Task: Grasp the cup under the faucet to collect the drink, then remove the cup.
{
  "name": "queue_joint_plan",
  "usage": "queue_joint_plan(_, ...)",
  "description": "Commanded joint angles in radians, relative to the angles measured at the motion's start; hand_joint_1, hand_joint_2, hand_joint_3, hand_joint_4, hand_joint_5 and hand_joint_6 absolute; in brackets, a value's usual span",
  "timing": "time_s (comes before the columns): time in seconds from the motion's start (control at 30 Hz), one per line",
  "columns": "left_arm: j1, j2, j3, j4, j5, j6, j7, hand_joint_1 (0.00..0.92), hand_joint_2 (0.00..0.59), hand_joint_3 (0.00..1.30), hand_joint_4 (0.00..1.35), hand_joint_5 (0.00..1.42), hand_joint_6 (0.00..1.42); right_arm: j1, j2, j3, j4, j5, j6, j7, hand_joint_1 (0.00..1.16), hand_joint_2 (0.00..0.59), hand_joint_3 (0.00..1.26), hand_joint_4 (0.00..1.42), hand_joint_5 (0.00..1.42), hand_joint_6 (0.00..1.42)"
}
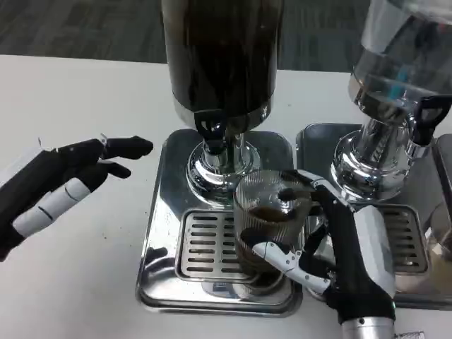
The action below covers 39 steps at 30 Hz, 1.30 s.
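A ribbed clear cup (267, 219) with a little brown drink in it stands over the grille of the drip tray (164, 212). It lies a bit right of the black faucet (212, 132) on the dark drink dispenser (222, 56). My right hand (342, 251) grips the cup from its right side, with fingers wrapped around the front and back. Out over the white table, left of the tray, my left hand (60, 187) hovers open with its fingers stretched toward the dispenser.
A second dispenser (399, 85) with a clear tank stands at the right on its own steel tray (417, 233). Its black tap (426, 116) juts out close to my right forearm. White table surface (78, 282) spreads to the left.
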Motion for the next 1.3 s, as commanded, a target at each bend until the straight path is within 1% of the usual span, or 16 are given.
queue_joint_plan(0.03, -0.013, 0.002, -0.004, 0.011, 0.014, -0.023, -0.001, 0.000, 0.173, 0.33, 0.25, 0.22, 0.37, 0.006, 0.011, -0.009, -0.048, 0.012, -0.053, -0.027, 0.68, 0.234, 0.45, 0.59, 0.78, 1.08)
queue_joint_plan(0.23, -0.005, 0.000, -0.014, 0.004, 0.021, -0.039, -0.002, 0.000, 0.173, 0.33, 0.25, 0.22, 0.37, 0.022, 0.015, -0.014, -0.073, 0.024, -0.066, -0.025, 0.68, 0.235, 0.46, 0.60, 0.80, 1.08)
queue_joint_plan(0.3, 0.001, 0.000, -0.017, -0.002, 0.031, -0.053, 0.000, 0.000, 0.173, 0.32, 0.24, 0.21, 0.37, 0.034, 0.016, -0.018, -0.094, 0.023, -0.070, -0.026, 0.68, 0.236, 0.47, 0.61, 0.81, 1.10)
queue_joint_plan(0.43, 0.023, 0.003, -0.025, -0.022, 0.062, -0.109, 0.013, 0.000, 0.170, 0.28, 0.18, 0.18, 0.35, 0.052, 0.014, -0.021, -0.135, 0.028, -0.074, -0.013, 0.67, 0.241, 0.48, 0.62, 0.82, 1.12)
queue_joint_plan(0.57, 0.040, 0.004, -0.031, -0.033, 0.073, -0.142, 0.024, 0.000, 0.168, 0.23, 0.13, 0.15, 0.33, 0.078, 0.010, -0.020, -0.175, 0.025, -0.071, -0.005, 0.67, 0.242, 0.48, 0.62, 0.82, 1.12)
queue_joint_plan(0.63, 0.049, 0.006, -0.032, -0.042, 0.082, -0.163, 0.033, 0.000, 0.171, 0.18, 0.09, 0.11, 0.32, 0.087, 0.009, -0.021, -0.183, 0.032, -0.071, 0.002, 0.67, 0.240, 0.48, 0.62, 0.82, 1.12)
queue_joint_plan(0.8, 0.070, 0.017, -0.038, -0.057, 0.094, -0.194, 0.048, 0.000, 0.152, 0.12, 0.01, 0.04, 0.30, 0.110, 0.006, -0.026, -0.209, 0.038, -0.073, 0.016, 0.68, 0.237, 0.49, 0.62, 0.83, 1.12)
queue_joint_plan(0.9, 0.082, 0.024, -0.037, -0.063, 0.098, -0.213, 0.054, 0.000, 0.142, 0.07, 0.00, 0.01, 0.26, 0.128, 0.002, -0.026, -0.236, 0.036, -0.070, 0.029, 0.68, 0.236, 0.49, 0.62, 0.83, 1.12)
queue_joint_plan(1.0, 0.096, 0.031, -0.036, -0.075, 0.103, -0.230, 0.064, 0.000, 0.135, 0.04, 0.00, 0.00, 0.22, 0.149, -0.003, -0.028, -0.258, 0.041, -0.079, 0.038, 0.68, 0.236, 0.49, 0.62, 0.83, 1.12)
queue_joint_plan(1.03, 0.105, 0.034, -0.034, -0.082, 0.104, -0.237, 0.067, 0.000, 0.134, 0.04, 0.00, 0.00, 0.22, 0.158, -0.006, -0.028, -0.267, 0.050, -0.082, 0.046, 0.68, 0.236, 0.49, 0.62, 0.83, 1.12)
queue_joint_plan(1.3, 0.186, 0.055, -0.036, -0.136, 0.064, -0.269, 0.065, 0.000, 0.122, 0.02, 0.00, 0.00, 0.19, 0.217, -0.034, -0.043, -0.323, 0.054, -0.098, 0.080, 0.69, 0.240, 0.49, 0.62, 0.84, 1.14)
